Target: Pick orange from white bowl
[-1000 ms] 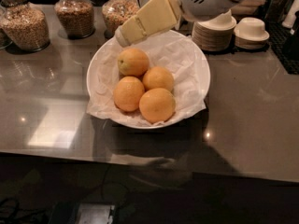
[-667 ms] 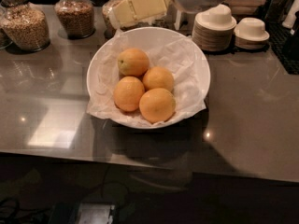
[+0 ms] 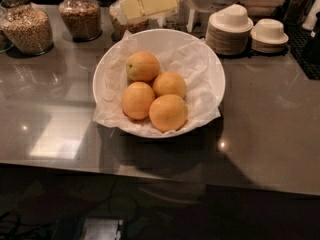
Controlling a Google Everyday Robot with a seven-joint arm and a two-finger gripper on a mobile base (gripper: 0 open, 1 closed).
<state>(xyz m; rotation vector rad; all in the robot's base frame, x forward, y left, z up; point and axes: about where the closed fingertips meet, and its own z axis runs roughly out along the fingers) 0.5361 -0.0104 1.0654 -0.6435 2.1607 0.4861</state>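
Since a second ago your gripper (image 3: 150, 1) has pulled up and back, from over the bowl's rear rim to the top centre of the frame. The fruit hasn't shifted.

The orange (image 3: 143, 66), the one with the greenish patch, sits at the upper left of the pile in the white bowl (image 3: 165, 32). It touches two of the three other oranges (image 3: 168, 112) and rests on crumpled paper (image 3: 197, 59).

The gripper is above and behind the far rim, apart from the orange and holding nothing. You can't tell here whether it's open or closed.

Progress looks like zero: no grasp and no contact. You still have the approach, the descent, the grip and the lift out to do.

Around the bowl on the grey counter (image 3: 270, 114) are jars (image 3: 27, 26) at upper left and stacked paper bowls (image 3: 231, 29) at upper right.
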